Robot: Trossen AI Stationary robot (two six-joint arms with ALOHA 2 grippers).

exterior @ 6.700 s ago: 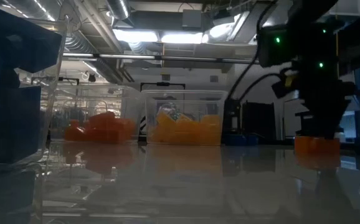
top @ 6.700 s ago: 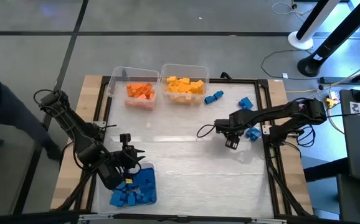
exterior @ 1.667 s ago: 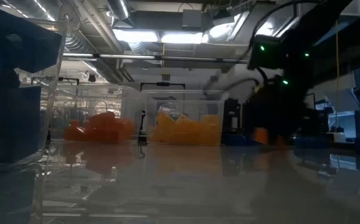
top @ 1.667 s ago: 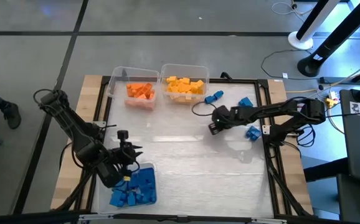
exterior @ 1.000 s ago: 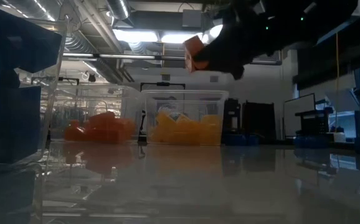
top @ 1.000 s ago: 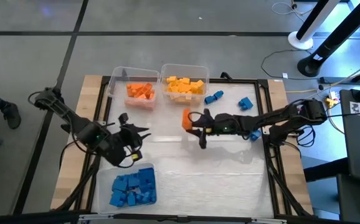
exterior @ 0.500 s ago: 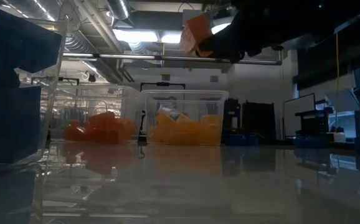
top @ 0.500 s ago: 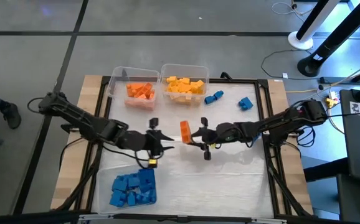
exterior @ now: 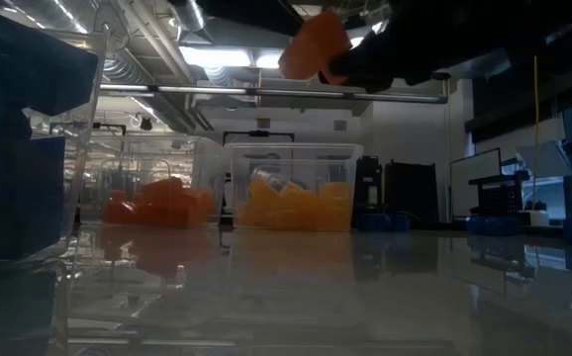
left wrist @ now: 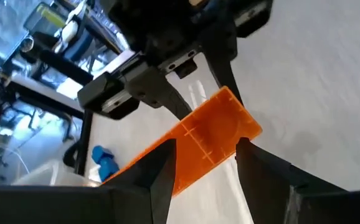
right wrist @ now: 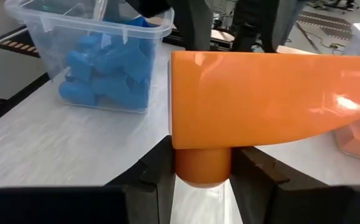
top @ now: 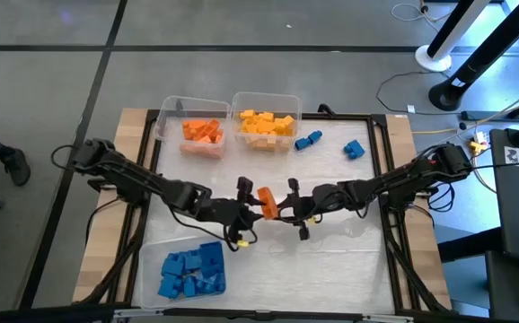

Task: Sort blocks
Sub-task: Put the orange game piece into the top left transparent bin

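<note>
Right tool (top: 282,208) is clamped on a small orange plastic toy brick (top: 266,203), held in the air above mid-worktop. In the right wrist view the brick (right wrist: 273,102) sits pinched between that arm's two dark fingers (right wrist: 158,171).

Left tool (top: 244,213) faces it from 9 o'clock, its fingers spread to either side of the same brick. Left wrist view: brick (left wrist: 205,140) lies between the left fingers (left wrist: 161,165); can't tell if they touch it. The right tool (left wrist: 186,65) grips its far end.

In the low view the brick (exterior: 312,44) is high above the white worktop (exterior: 365,297).

Versus half a second ago: left tool has moved in from 9 o'clock, closed the gap to the brick and opened wider. Right tool has barely shifted, same grip. A second ago the left tool was well apart from the brick, back towards the blue bin.

Outward from centre:
- 7 o'clock: clear plastic rectangular bin of blue bricks (top: 191,271), unchanged.
- 11 o'clock: clear bin of orange bricks (top: 202,132).
- 12 o'clock: clear bin of yellow bricks (top: 266,123), just beside the orange one.
- 1 o'clock: two loose blue bricks on the worktop, one (top: 308,140) near the yellow bin, the other (top: 355,149) further right. Both as before.
</note>
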